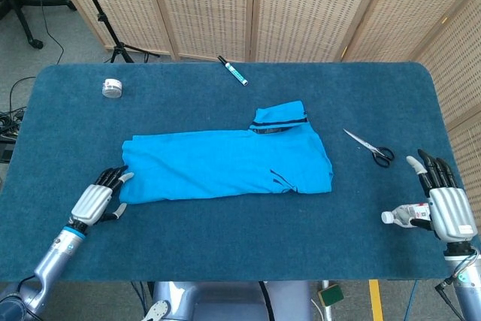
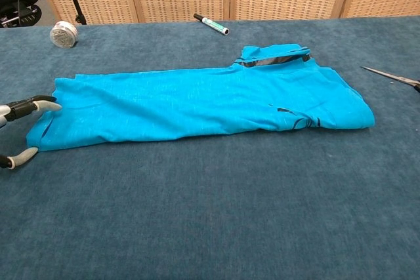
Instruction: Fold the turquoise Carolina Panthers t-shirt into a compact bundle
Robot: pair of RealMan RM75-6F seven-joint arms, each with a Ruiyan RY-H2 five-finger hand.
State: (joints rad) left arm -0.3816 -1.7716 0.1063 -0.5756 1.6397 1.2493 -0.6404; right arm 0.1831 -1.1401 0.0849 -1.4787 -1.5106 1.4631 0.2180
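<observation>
The desk [image 1: 225, 246] carries the shirt [image 1: 225, 163], folded into a long strip lying just right of the left hand [image 1: 96, 201], whose spread fingertips [image 2: 46, 104] reach its end without gripping it. The right hand [image 1: 443, 204] rests far right, fingers extended, a bottle [image 1: 402, 216] at its palm; whether it holds the bottle is unclear. Scissors [image 1: 370, 149] lie just ahead of it.

t-shirt [image 1: 225, 165] mid-table [image 1: 225, 246], scissors [image 1: 370, 146] right
</observation>
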